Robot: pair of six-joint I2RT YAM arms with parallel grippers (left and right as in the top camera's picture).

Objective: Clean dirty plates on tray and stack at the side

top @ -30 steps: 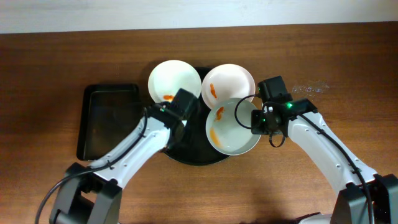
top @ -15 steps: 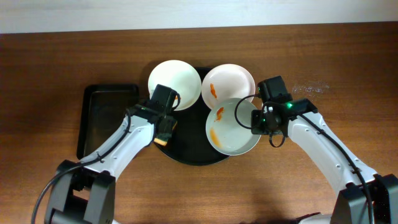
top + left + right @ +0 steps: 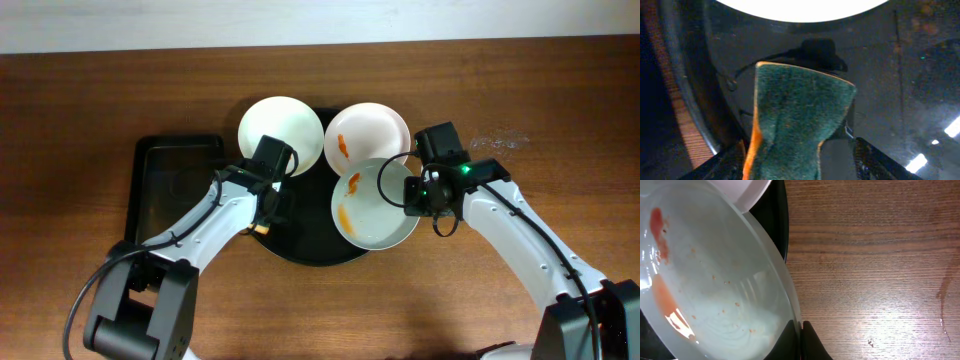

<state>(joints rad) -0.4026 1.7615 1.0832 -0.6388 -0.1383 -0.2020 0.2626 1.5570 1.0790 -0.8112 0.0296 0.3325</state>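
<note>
Three white plates sit on the round black tray (image 3: 305, 245). The left plate (image 3: 281, 130) (image 3: 800, 6) looks white where it shows. An orange smear marks the upper right plate (image 3: 370, 135) (image 3: 747, 190). The lower right plate (image 3: 378, 205) (image 3: 715, 280), smeared orange, is tilted, and my right gripper (image 3: 410, 192) (image 3: 800, 336) is shut on its right rim. My left gripper (image 3: 270, 212) (image 3: 797, 161) hangs over the tray's left part, just below the left plate. Its jaws stand open around a green and orange sponge (image 3: 264, 229) (image 3: 797, 115), with a gap on the right side.
A smaller rectangular black tray (image 3: 172, 190) lies left of the round tray, close to its rim (image 3: 685, 100). Brown wooden table (image 3: 560, 110) (image 3: 875, 255) surrounds both trays, with a faint wet streak at the right.
The left arm swung left off the tray's middle, then edged back right. Its jaws went from shut to wide apart. The right arm and its plate have not moved.
</note>
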